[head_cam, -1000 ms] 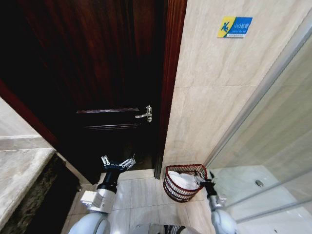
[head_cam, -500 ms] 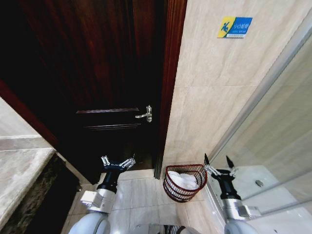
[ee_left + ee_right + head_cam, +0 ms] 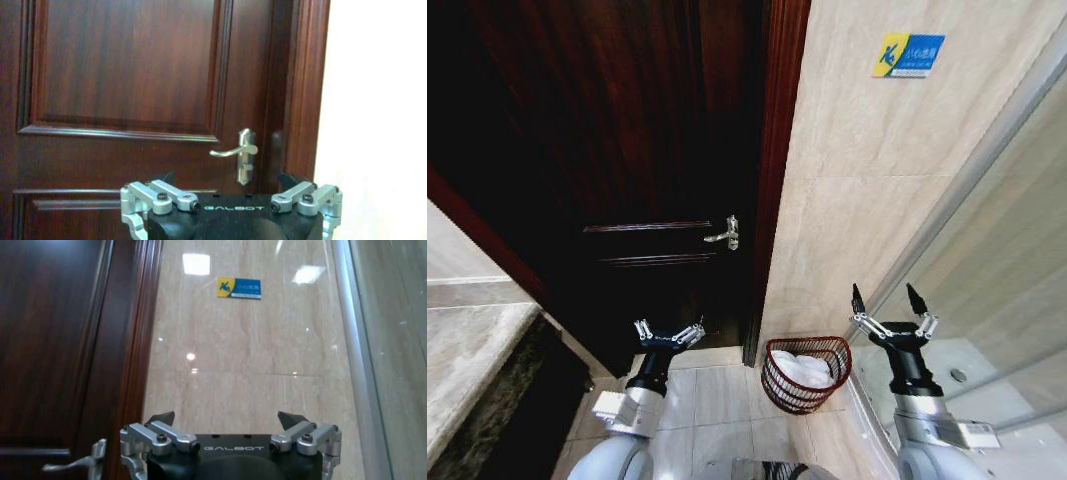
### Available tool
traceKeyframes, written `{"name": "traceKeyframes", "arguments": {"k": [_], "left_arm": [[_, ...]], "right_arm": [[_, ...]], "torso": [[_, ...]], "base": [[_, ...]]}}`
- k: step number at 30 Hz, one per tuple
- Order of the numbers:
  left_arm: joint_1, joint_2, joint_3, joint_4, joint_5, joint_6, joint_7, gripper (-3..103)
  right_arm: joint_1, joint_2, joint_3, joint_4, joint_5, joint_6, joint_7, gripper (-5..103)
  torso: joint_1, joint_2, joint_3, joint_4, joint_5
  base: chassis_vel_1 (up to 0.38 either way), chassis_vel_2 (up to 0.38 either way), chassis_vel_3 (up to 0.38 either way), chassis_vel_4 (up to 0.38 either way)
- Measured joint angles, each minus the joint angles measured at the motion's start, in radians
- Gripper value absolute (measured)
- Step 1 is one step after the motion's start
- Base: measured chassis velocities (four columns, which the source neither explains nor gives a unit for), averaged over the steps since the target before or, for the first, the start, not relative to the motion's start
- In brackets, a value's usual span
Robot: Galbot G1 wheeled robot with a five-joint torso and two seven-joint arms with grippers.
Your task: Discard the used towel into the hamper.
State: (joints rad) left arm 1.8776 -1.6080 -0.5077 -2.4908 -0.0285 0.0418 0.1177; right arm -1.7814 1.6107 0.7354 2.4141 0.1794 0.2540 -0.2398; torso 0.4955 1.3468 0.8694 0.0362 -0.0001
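Head camera: mounted high, looking forward and steeply down at the door, the tiled wall and the floor, from well back. Left wrist camera: level, facing the door squarely, fairly near; it shares the door handle with the head view. Right wrist camera: faces the tiled wall, sharing the blue sign with the head view.

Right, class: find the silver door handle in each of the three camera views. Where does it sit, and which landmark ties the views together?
Head view: the door handle is at the door's edge, above the left gripper.
Left wrist view: it is just beyond the left gripper, next to the door frame.
Right wrist view: it is at the picture's edge, beside the right gripper.
Shared landmark: the dark wooden door frame beside the handle.
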Motion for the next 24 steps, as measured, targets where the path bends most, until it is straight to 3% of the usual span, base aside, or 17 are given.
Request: {"name": "traceKeyframes", "arguments": {"k": [15,24], "left_arm": [[0.000,0.000,0.000,0.000,0.000,0.000,0.000,100],[0.000,0.000,0.000,0.000,0.000,0.000,0.000,100]], "right_arm": [[-0.002,-0.002,0.009,-0.030,0.013,0.046,-0.018,100],[0.000,-0.002,0.015,-0.036,0.022,0.074,-0.031,100]], "torso": [[-0.001,0.001,-0.001,-0.0001,0.0001],[0.001,0.000,0.000,0.0001,0.0000]], "base": [[0.104,-0.214,-0.108,0.211],[0.013,-0.013,-0.010,0.011]]}}
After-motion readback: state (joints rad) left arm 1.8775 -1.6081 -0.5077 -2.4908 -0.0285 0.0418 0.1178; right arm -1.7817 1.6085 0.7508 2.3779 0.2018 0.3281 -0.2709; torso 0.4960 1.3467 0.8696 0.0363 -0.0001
